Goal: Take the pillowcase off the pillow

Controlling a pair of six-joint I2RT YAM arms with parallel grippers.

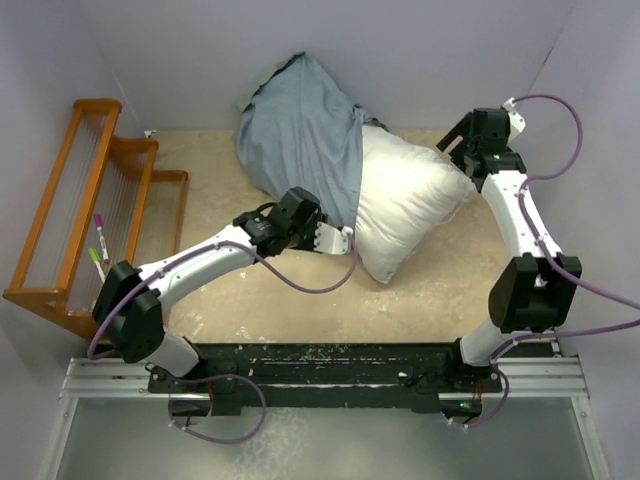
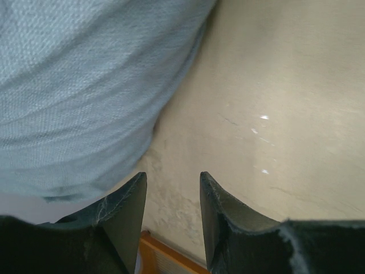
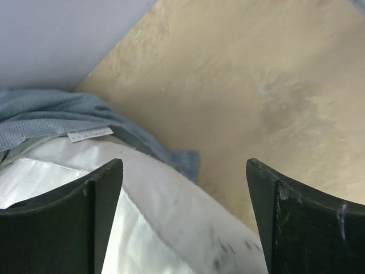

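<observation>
Where the pale walls (image 1: 400,50) close in on three sides, a flat beige worktop (image 1: 440,270) lies between them. It looks smooth, with faint scratches and a few shiny spots.

On the left stands a wooden rack (image 1: 70,200), orange-brown, with thin rods running across it. Two markers stand in it, one with a pink cap (image 1: 100,222) and one with a green cap (image 1: 95,257).

The pillow (image 1: 410,200) lies near the back of the worktop. It is big, white, puffy and a bit shiny, and its lower right half sticks out bare. The pillowcase (image 1: 300,140) covers the upper left half. It is thin, soft, grey-blue cloth with a fine weave and many folds. It bunches up against the back wall. A small white label (image 3: 90,135) is sewn at its edge, right where the cloth meets the bare pillow.

The left gripper (image 2: 172,176) sits low at the lower edge of the pillowcase, close to the pillow. Its dark fingers have a small gap between them, with worktop and a bit of the rack showing in the gap. The right gripper (image 3: 185,165) is over the pillow's right corner. Its fingers are spread wide and hold nothing.
</observation>
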